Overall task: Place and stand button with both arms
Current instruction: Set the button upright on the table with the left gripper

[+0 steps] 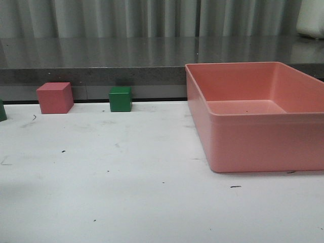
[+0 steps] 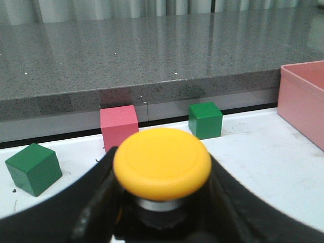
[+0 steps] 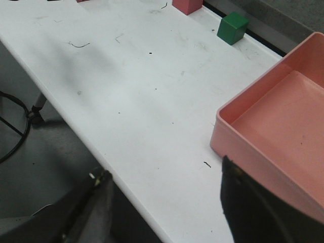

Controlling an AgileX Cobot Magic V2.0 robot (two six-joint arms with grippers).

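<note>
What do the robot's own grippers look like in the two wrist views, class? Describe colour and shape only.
The left gripper has matte black fingers that curve broadly outward. The right gripper shows two dark, black-looking fingers, one with a small pale mark near its tip. No cables or other markings on the grippers are visible; the front view shows neither arm.

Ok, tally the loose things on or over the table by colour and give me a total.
Green cubes: 2, one left, one by the wall
Pink cube: 1
Pink bin: 1
Yellow-capped button: 1, held in the left end effector
Total: 5
</note>
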